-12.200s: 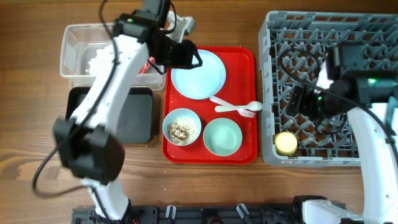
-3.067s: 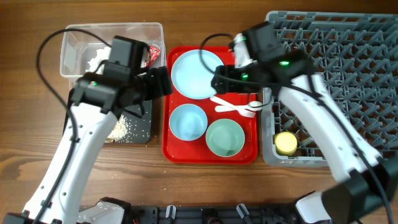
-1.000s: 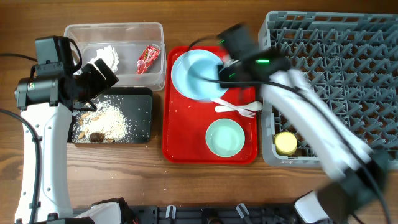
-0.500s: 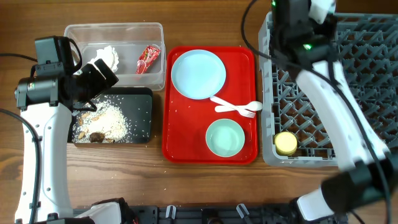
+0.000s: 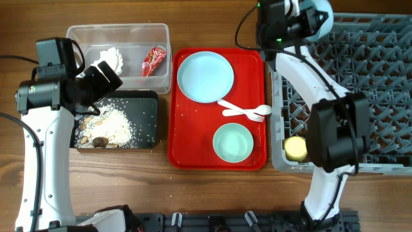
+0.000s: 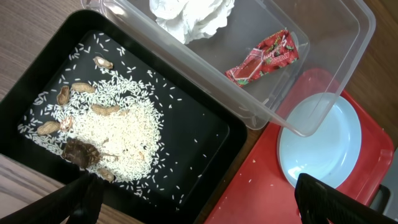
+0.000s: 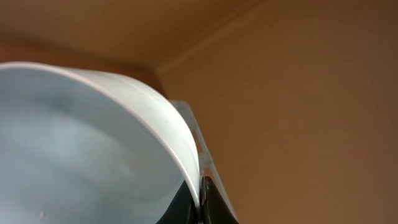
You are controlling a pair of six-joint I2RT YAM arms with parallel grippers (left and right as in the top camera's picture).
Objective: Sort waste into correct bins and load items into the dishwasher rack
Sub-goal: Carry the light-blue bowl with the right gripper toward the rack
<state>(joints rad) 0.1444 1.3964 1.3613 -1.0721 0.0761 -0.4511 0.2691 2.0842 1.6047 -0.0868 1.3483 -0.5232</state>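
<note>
Newly raised bowl (image 5: 318,15) hangs over rack (image 5: 380,84); wrist view shows fingers (image 7: 209,209) pinching it.

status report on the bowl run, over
Left end effector open, empty, over black tray. Right end effector shut on pale blue bowl, high over dishwasher rack. Plate, mint bowl, cutlery on red tray. Path looks clear.

Glowing bright red across the serving tray (image 5: 193,151), and repeating shiny red on the wrapper (image 5: 153,59). Showing light blue on the plate (image 5: 205,76), mint green on the bowl (image 5: 232,143), pale bluish white on the other bowl (image 7: 81,155). Reading white on the fork and spoon (image 5: 241,111) and the tissue (image 5: 111,58), yellow on the cup (image 5: 296,148). Forming a grey open grid over the rack (image 5: 277,138). Speckling the black tray (image 5: 147,132) with whitish and brown food scraps (image 5: 109,122). Running brown wood grain along the table (image 5: 193,193).
</note>
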